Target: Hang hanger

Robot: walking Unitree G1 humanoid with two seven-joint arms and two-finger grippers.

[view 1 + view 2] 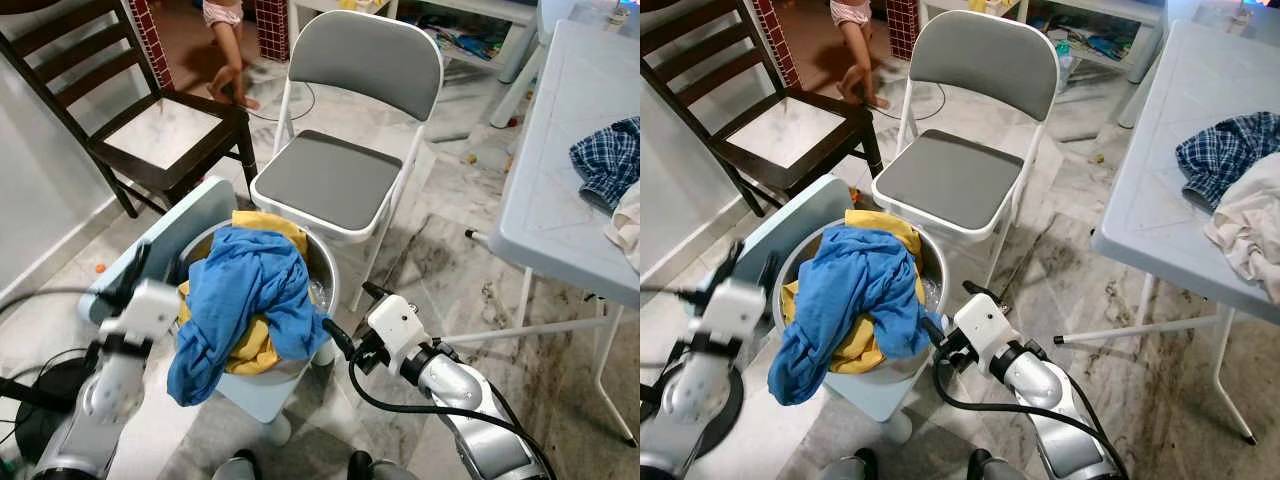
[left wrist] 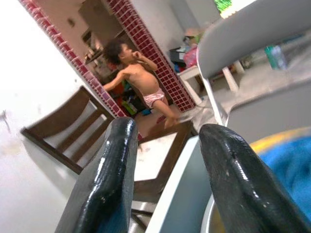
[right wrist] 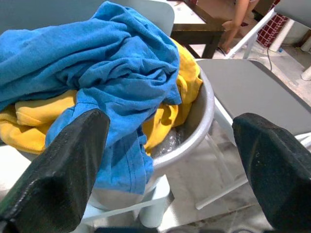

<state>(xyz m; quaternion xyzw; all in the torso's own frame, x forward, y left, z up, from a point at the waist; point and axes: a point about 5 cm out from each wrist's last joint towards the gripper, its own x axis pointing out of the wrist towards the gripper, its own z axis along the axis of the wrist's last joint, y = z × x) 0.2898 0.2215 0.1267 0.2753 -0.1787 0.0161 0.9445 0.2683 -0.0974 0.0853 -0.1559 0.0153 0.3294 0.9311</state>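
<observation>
A steel basin (image 1: 322,272) holds a blue shirt (image 1: 245,290) over yellow cloth (image 1: 262,226). Left hand (image 1: 130,274) and right hand (image 1: 345,318) flank the basin, both open, empty.

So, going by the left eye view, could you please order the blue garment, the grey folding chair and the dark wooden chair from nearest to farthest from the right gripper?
From the right gripper:
1. Blue garment, just left, draped over the basin.
2. Grey folding chair, directly behind the basin.
3. Dark wooden chair, far back left.

Marble floor (image 1: 450,250), grey folding chair (image 1: 345,130), dark wooden chair (image 1: 130,110), possibly plastic table (image 1: 570,170).
</observation>
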